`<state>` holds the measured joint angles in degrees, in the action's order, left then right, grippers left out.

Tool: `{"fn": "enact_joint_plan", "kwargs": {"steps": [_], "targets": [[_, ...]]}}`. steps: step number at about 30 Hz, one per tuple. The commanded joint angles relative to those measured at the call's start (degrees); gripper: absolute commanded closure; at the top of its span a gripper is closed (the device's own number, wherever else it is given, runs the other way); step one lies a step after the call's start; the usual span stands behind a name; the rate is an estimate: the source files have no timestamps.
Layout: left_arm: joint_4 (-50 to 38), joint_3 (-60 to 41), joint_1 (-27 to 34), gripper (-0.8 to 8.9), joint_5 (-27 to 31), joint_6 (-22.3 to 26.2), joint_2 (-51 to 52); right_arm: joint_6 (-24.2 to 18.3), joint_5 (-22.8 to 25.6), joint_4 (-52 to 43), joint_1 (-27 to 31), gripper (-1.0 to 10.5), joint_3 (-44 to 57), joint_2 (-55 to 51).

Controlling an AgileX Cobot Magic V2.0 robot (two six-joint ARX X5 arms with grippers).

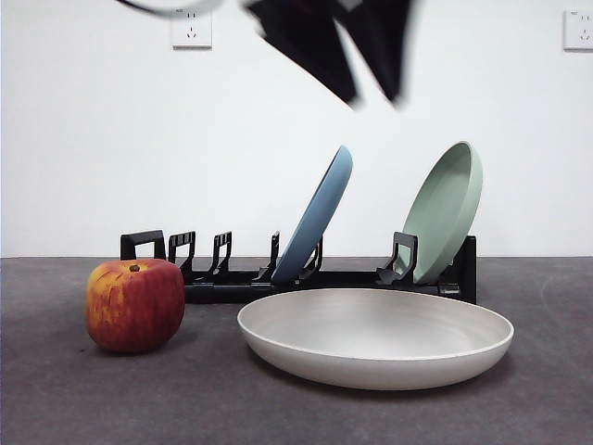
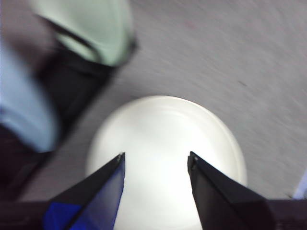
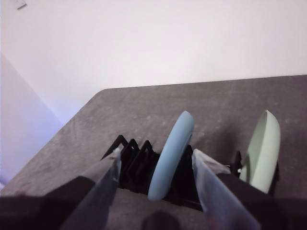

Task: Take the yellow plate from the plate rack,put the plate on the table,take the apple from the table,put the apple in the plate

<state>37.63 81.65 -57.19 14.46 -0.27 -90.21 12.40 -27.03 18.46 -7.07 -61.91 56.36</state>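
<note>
Resting plate: yellow plate [image 1: 375, 336] flat on worktop [image 1: 74, 399], before plate rack [image 1: 222, 278].
Apple [image 1: 135, 304]: beside plate, apart.
Left gripper [image 2: 156, 160]: above plate, jaws open, empty.
Right gripper [image 3: 154, 158]: jaws open, empty.

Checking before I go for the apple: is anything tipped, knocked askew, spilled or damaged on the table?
Nothing stands out. The yellow plate lies flat on the table before the plate rack. The blue plate and green plate lean in their slots. The apple sits upright, stem up, left of the yellow plate, apart from it.
</note>
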Motion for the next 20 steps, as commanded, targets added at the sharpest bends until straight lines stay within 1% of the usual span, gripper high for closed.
{"fn": "enact_joint_plan", "kwargs": {"steps": [1, 4, 6, 7, 10, 13, 14, 15, 17, 18, 20], "targets": [[1.8, -0.2, 3.2, 5.94, 2.4, -1.6, 5.5, -0.5, -0.3, 0.0, -2.2, 6.9, -1.2, 1.3], [4.0, -0.2, 7.2, 5.96, 6.3, -1.7, 10.9, -0.5, -0.2, 0.0, -5.6, 6.7, -2.1, 3.2], [5.6, -0.2, 9.9, 5.97, 8.7, -1.7, 14.3, -0.6, 0.0, 0.1, -8.2, 6.0, -3.0, 4.8], [6.4, -0.2, 11.5, 5.97, 9.9, -1.7, 16.1, -1.0, 0.0, 0.1, -9.8, 5.6, -3.5, 5.9], [9.4, -0.2, 15.7, 5.97, 12.7, -1.7, 21.3, -2.0, 0.4, 0.3, -14.8, 5.3, -5.7, 9.4], [12.1, -0.2, 19.1, 5.97, 15.7, -1.9, 26.0, -3.5, 0.5, 1.1, -19.4, 5.3, -8.3, 13.2], [13.1, -0.2, 20.4, 5.97, 17.4, -1.9, 27.9, -4.5, 0.8, 1.8, -21.3, 4.9, -9.6, 15.1], [13.8, -0.2, 21.2, 5.97, 18.7, -1.9, 29.3, -5.2, 1.7, 2.4, -22.8, 4.6, -10.7, 16.4], [15.7, -0.2, 22.9, 5.97, 21.7, -1.9, 32.5, -8.2, 5.5, 4.7, -26.7, 3.9, -13.5, 19.9], [16.4, -0.2, 23.4, 5.97, 22.6, -1.9, 33.9, -9.6, 7.4, 5.8, -28.3, 3.7, -14.8, 21.4], [18.2, -0.2, 24.2, 5.97, 23.6, -1.9, 37.0, -12.3, 11.4, 8.4, -32.0, 3.7, -17.8, 25.1]]}}
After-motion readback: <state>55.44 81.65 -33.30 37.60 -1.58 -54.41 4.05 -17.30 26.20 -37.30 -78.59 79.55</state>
